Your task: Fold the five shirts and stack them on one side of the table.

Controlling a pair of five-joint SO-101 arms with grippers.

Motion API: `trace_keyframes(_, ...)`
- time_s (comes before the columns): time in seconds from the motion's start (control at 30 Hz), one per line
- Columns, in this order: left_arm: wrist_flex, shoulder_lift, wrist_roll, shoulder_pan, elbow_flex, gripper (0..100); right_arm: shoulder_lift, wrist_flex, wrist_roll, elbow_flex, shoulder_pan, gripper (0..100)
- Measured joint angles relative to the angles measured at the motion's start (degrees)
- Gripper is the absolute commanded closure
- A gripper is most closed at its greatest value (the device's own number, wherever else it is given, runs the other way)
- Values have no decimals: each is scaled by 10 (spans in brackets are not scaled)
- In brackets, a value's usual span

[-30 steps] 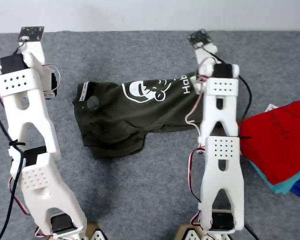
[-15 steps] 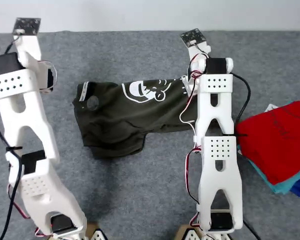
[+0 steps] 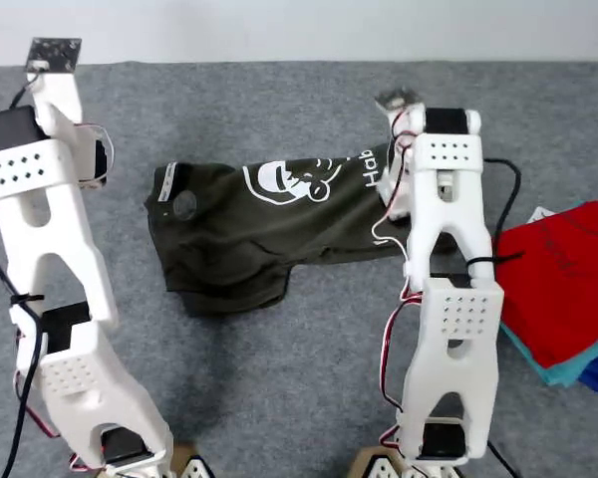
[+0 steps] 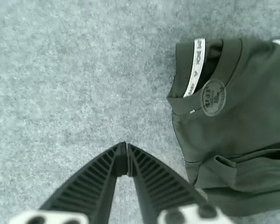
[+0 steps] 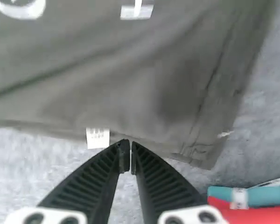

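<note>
My grey desk [image 3: 279, 398] carries a dark olive shirt [image 3: 239, 239], rumpled at centre between my two arms, both stretched forward. Folded shirts [image 3: 558, 289], red on top, sit stacked at the right edge. My left tool [image 4: 127, 145] hangs pinched together, empty, beside the collar [image 4: 196, 70]. My right tool [image 5: 125, 142] is likewise closed and empty, over the hem [image 5: 196, 149].

The left arm [image 3: 30, 169] and right arm [image 3: 448, 154] are white shells with dotted perforations, black servos [image 3: 441, 121], red, white and black cables [image 3: 384, 349], and ribbed black fingers [image 4: 100, 177].
</note>
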Motion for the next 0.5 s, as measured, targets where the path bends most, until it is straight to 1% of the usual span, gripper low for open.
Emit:
trace_keyframes(0.13, 0, -4, 0, 0, 7, 994, 20, -20, 18, 20, 27, 985)
trace_keyframes(0.27, 0, -6, 0, 0, 7, 994, 65, -22, 40, 21, 70, 985)
trace_keyframes(0.37, 0, -6, 0, 0, 8, 994, 71, -22, 54, 21, 98, 985)
trace_keyframes(0.5, 0, -6, 0, 0, 8, 994, 71, -11, 64, 21, 111, 985)
